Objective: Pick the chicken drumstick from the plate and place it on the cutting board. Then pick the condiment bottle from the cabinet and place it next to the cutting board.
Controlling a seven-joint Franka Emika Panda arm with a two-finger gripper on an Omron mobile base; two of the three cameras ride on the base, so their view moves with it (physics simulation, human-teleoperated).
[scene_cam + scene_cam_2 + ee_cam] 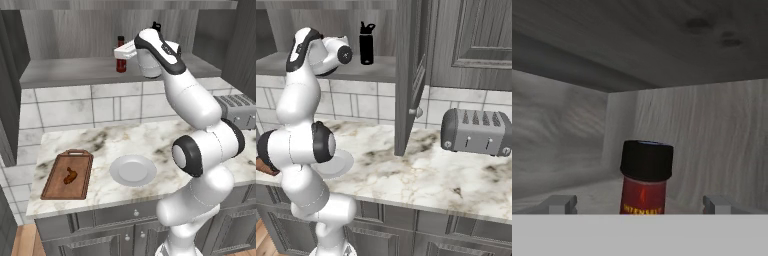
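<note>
Reaching into the cabinet (75, 70), a wide grey wood-grain recess with a flat matte shelf, we have the arm stretched well above the counter (150, 135), whose marbled top looks hard and slick. Down there the cutting board (52, 185), a reddish-brown wooden rectangle with a raised edge and a handle at its far short end, already carries the chicken drumstick (70, 175), so we judge the first half of the task done. The plate (133, 170) beside the board, round and plain grey-white with a shallow rim, lies bare.

Our gripper (639, 202) stands spread wide and holds nothing; in the hand view its two fingertips (561, 203) rise on either side of the condiment bottle (644, 185), which stands upright on the shelf, seen in the left base view just beside the hand. It is a slim red cylinder with a glossy dark cap and a yellow-lettered label.

What worries us is the bottle's shape: tall, narrow and smooth, it could topple backward if we push forward before closing, or slip if we pinch the rounded cap rather than the body. The taller black bottle (366, 44) stands further along the shelf, and a careless swing on withdrawal could knock it over.
</note>
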